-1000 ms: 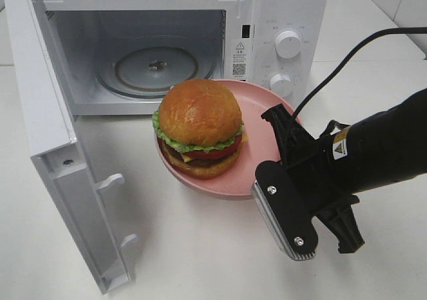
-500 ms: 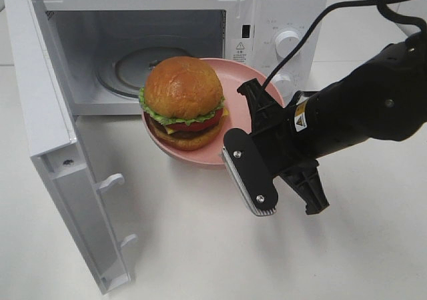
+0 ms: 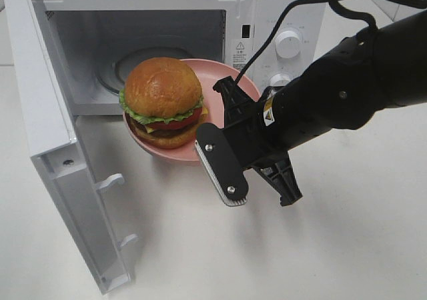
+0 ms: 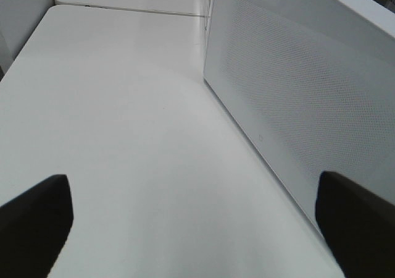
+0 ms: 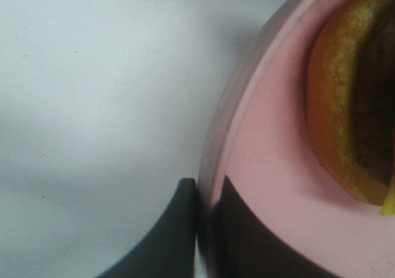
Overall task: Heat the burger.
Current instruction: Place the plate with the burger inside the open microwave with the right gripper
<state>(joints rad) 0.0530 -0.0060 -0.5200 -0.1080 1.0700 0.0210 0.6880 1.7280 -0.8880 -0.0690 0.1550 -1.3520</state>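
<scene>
The burger, with a golden-brown bun, green lettuce and red tomato, sits on a pink plate held in the air just in front of the open microwave's cavity. My right gripper is shut on the plate's right rim. The right wrist view shows its two dark fingers pinching the pink plate at its edge, with the burger close by. My left gripper is open with nothing between its fingertips, beside the microwave's white outer wall. It does not show in the exterior view.
The microwave door is swung wide open at the left, reaching toward the table's front edge. The glass turntable lies inside the cavity, partly hidden by the burger. Two knobs sit on the control panel. The white table spreads below.
My right gripper has carried the plate and burger leftward and back toward the microwave's opening. The arm has swung in with it. The door has not moved.
</scene>
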